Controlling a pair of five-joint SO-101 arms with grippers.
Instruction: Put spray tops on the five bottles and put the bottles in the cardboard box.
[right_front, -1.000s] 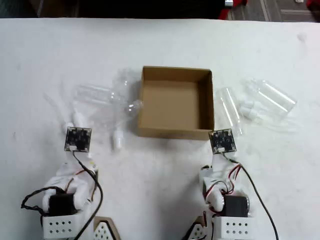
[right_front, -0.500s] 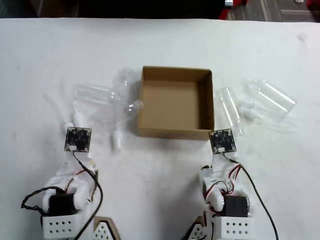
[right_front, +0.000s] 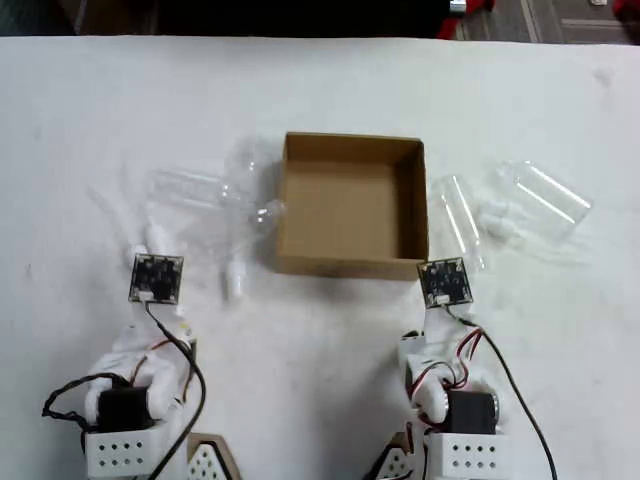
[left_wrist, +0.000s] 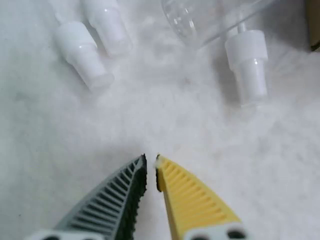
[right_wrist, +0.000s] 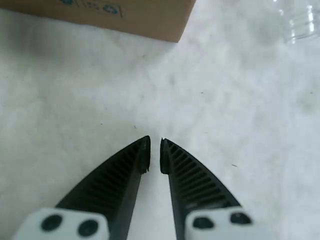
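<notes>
An open cardboard box (right_front: 352, 205) stands mid-table with nothing in it. Clear bottles lie on their sides left of it (right_front: 185, 188) and right of it (right_front: 548, 200), (right_front: 456, 222). White spray tops lie loose on the table (right_front: 236, 279), (right_front: 497, 222). In the left wrist view, spray tops (left_wrist: 247, 66), (left_wrist: 82, 54) and a bottle base (left_wrist: 210, 17) lie beyond my left gripper (left_wrist: 150, 167), which is shut and holds nothing. My right gripper (right_wrist: 155, 150) is shut over bare table, just short of the box corner (right_wrist: 150, 20).
Both arms sit at the table's near edge, the left (right_front: 140, 380) and the right (right_front: 445, 370). The white tabletop (right_front: 320, 90) stretches behind the box. A bottle's neck (right_wrist: 302, 22) lies beside the box corner.
</notes>
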